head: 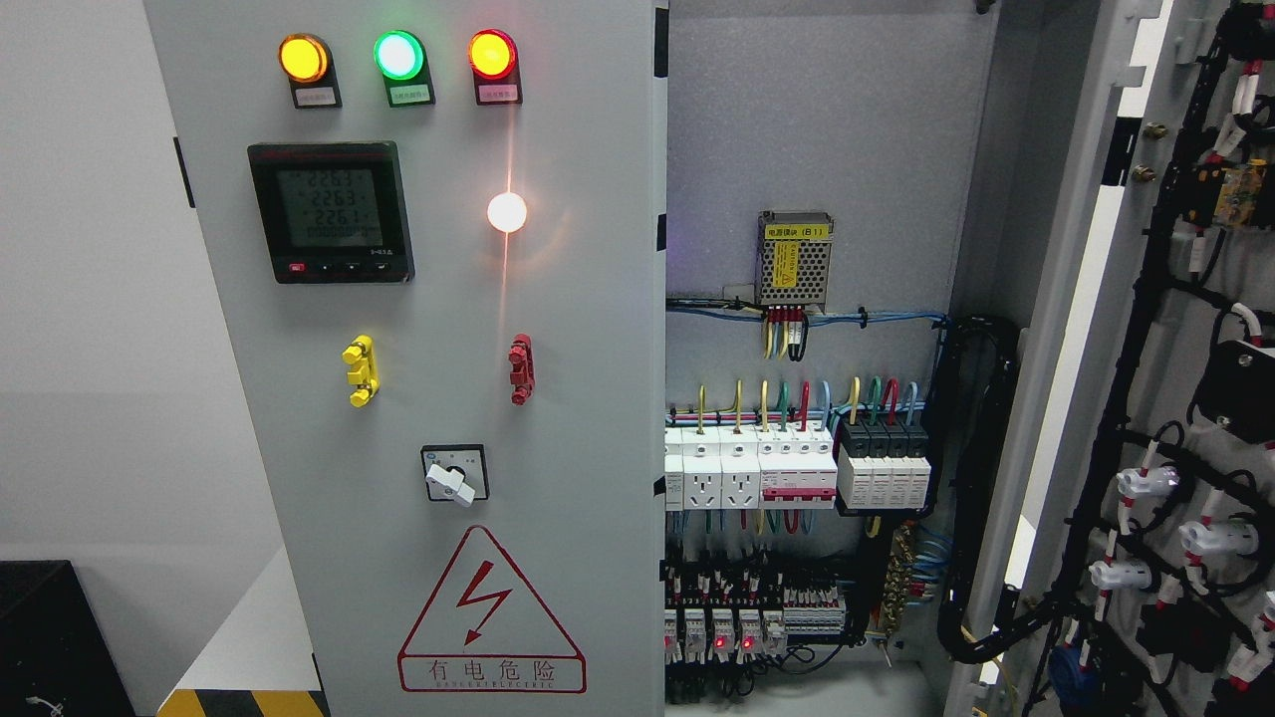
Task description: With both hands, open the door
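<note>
Doors: right door [1185, 398] swung wide open at far right, wiring exposed; left door [428, 378] shut, free edge running vertically at centre beside the open bay [817, 149]. Neither hand in view, so finger state cannot be told, nor which is nearer.

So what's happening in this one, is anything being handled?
Nothing is being handled: no robot hand shows in the head view. The cabinet's right door is swung wide open, wiring on its inner face, and the breakers inside are exposed. The left door is shut, its three lamps lit and its meter on.
</note>
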